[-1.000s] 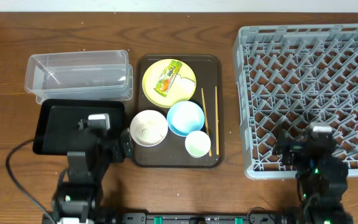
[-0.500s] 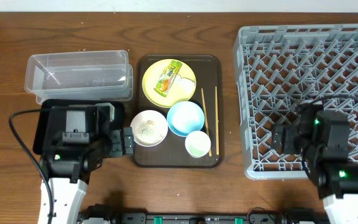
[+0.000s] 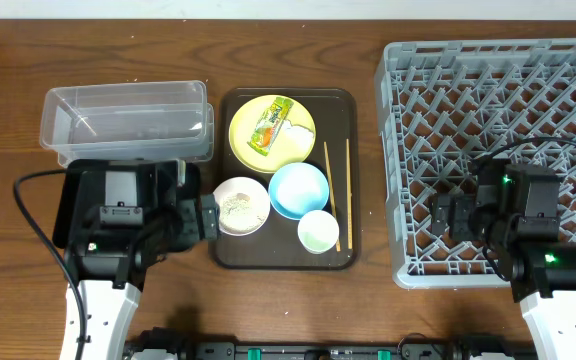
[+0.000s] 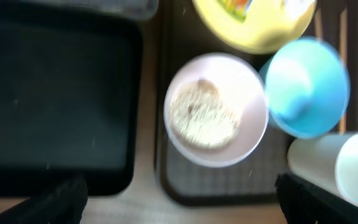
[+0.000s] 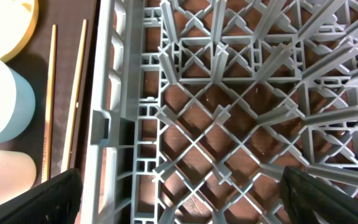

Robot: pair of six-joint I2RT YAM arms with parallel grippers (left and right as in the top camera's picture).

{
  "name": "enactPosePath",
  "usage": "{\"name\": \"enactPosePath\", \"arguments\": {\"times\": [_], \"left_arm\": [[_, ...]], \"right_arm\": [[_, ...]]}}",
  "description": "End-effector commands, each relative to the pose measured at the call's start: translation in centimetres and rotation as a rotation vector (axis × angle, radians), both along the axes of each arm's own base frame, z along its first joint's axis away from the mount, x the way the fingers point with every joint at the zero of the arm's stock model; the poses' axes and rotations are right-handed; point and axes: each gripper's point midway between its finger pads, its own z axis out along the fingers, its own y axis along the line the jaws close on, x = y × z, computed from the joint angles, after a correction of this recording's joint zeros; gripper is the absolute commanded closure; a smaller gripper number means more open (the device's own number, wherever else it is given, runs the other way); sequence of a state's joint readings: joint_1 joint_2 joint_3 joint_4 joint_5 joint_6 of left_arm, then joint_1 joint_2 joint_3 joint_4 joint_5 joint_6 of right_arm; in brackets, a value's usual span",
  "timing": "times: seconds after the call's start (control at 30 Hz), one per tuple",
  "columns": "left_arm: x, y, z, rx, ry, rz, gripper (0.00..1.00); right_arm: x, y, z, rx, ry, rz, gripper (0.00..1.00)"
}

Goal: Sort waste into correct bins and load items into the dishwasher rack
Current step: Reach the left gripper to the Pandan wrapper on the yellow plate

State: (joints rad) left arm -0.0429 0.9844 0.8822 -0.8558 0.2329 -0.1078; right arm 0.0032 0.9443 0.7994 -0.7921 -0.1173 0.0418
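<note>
A yellow plate [image 3: 271,150] holds the green-and-yellow wrapper [image 3: 268,125] and a white scrap [image 3: 296,130]. A white bowl [image 3: 240,205] with rice grains [image 4: 204,115], a blue bowl [image 3: 298,189], a pale cup [image 3: 318,231] and two chopsticks [image 3: 336,195] lie on the brown tray [image 3: 288,255]. The clear tub [image 3: 128,122] and black tray [image 3: 78,200] are at the left, the grey rack [image 3: 498,100] at the right. My left gripper [image 3: 206,215] is open and empty beside the white bowl [image 4: 216,149]. My right gripper [image 3: 448,217] is open and empty over the rack's front left part [image 5: 229,112].
Black cables trail from both arms near the table's front edge. In the right wrist view the rack's left wall [image 5: 114,112] stands between the gripper and the chopsticks [image 5: 73,99]. Bare wood lies between the black tray [image 4: 55,99] and the brown tray [image 4: 229,186].
Both arms have turned their grippers but hardly moved them. The left gripper is still beside the white bowl. The right gripper has shifted slightly left over the rack.
</note>
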Motion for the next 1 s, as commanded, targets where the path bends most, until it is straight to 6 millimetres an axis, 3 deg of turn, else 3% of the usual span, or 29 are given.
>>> {"name": "enactPosePath", "arguments": {"times": [0.0,0.17,0.33,0.5,0.73,0.97], "left_arm": [[1.6,-0.4,1.3,-0.025,-0.038,0.002,0.01],[4.4,-0.6,2.6,-0.008,-0.058,-0.024,0.01],[7.9,-0.8,3.7,0.12,-0.081,-0.084,0.01],[11.7,-2.4,4.1,0.194,-0.127,-0.131,0.01],[15.7,-6.2,1.6,0.186,-0.178,-0.203,0.02],[18.3,-9.5,-3.1,0.185,-0.159,-0.262,0.06]], "right_arm": [[0.4,0.5,1.1,0.015,-0.027,0.014,0.01],[0.4,0.5,1.1,0.016,-0.028,0.014,0.01],[0.4,0.5,1.1,0.018,-0.028,0.011,0.01],[0.4,0.5,1.1,0.018,-0.028,0.011,0.01],[0.4,0.5,1.1,0.018,-0.028,0.011,0.01],[0.4,0.5,1.1,0.018,-0.028,0.011,0.01]]}}
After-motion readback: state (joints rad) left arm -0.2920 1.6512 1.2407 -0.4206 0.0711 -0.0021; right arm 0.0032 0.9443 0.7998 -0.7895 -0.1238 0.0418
